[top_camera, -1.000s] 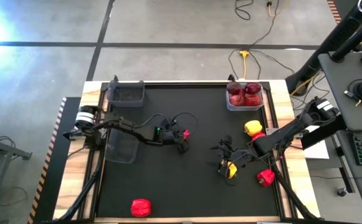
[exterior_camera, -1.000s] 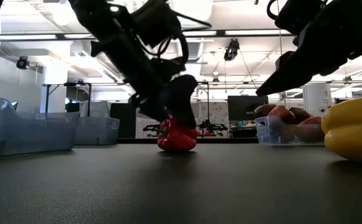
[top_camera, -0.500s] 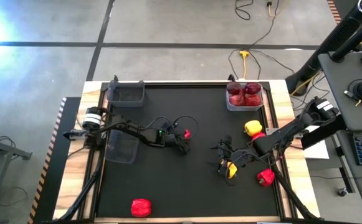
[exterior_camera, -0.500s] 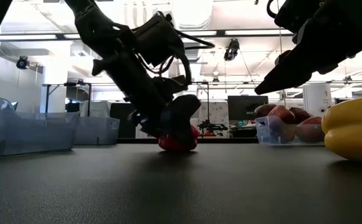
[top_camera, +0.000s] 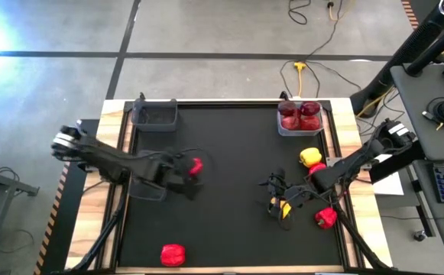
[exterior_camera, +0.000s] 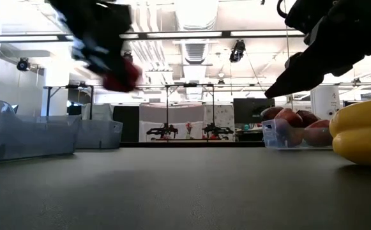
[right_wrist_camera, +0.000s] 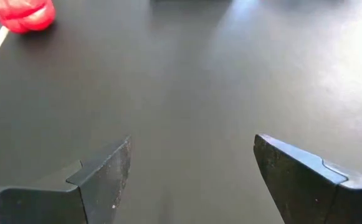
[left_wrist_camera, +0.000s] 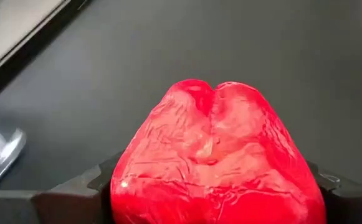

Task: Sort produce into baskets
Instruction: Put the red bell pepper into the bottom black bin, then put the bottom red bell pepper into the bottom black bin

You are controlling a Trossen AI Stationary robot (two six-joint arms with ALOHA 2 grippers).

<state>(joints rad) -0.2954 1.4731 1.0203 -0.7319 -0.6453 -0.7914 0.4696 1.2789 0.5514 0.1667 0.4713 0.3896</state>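
Note:
My left gripper (top_camera: 192,173) is shut on a bright red bell pepper (left_wrist_camera: 212,162) and carries it above the left-centre of the black table; in the low view the pepper (exterior_camera: 122,76) hangs blurred, well off the surface. My right gripper (right_wrist_camera: 190,174) stands open over the right-centre of the table with nothing between its fingers, next to a yellow pepper (top_camera: 283,208). A clear bluish basket (top_camera: 299,128) at the far right holds dark maroon fruits (top_camera: 299,114). Two clear bluish baskets (top_camera: 154,114) (top_camera: 147,183) stand at the left. My left gripper pinches the red pepper by its two opposite sides (left_wrist_camera: 123,186) between its two fingers (left_wrist_camera: 75,196). The fingers slant downward from the table's left side. The pepper is lifted clear of the table, its lobed end pointing away from the gripper.
Loose produce lies about: a yellow pepper (top_camera: 309,157) with a red piece (top_camera: 318,166) beside it at the right, a red pepper (top_camera: 325,218) near the right front, another red pepper (top_camera: 173,254) at the near edge. Bare black surface lies in the table's middle.
My left gripper has shut on the red pepper that lay at the table's centre, lifted it clear, and carried it up and toward the table's left edge. My right gripper has kept still.

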